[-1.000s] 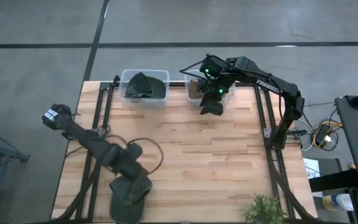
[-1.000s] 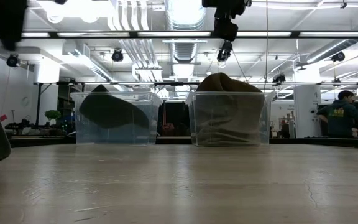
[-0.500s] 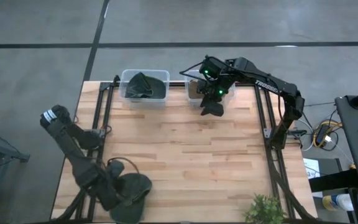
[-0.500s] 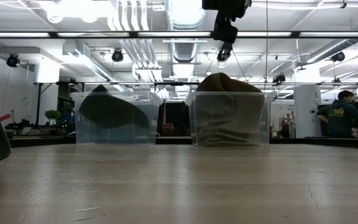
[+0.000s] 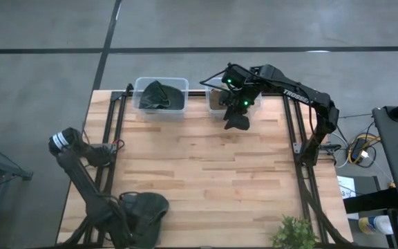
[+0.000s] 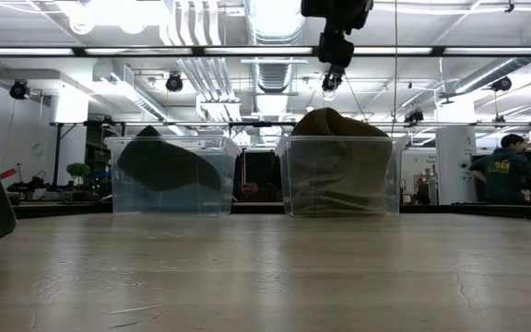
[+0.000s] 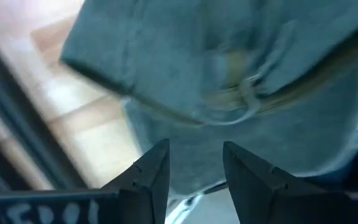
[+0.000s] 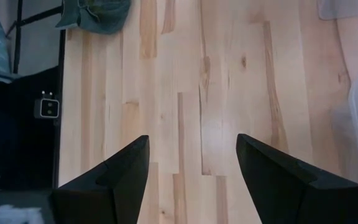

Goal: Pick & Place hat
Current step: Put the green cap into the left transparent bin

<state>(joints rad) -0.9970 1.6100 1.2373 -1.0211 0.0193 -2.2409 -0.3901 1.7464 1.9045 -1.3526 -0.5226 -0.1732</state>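
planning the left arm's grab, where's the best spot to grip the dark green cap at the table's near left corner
Probably the soft crown edge of the dark green fabric cap, coming straight down from above. It lies flat and limp on the wooden table, so a pinched fold of cloth gives the surest hold. The left gripper already hangs open close over it; the right gripper waits open by the clear bins.
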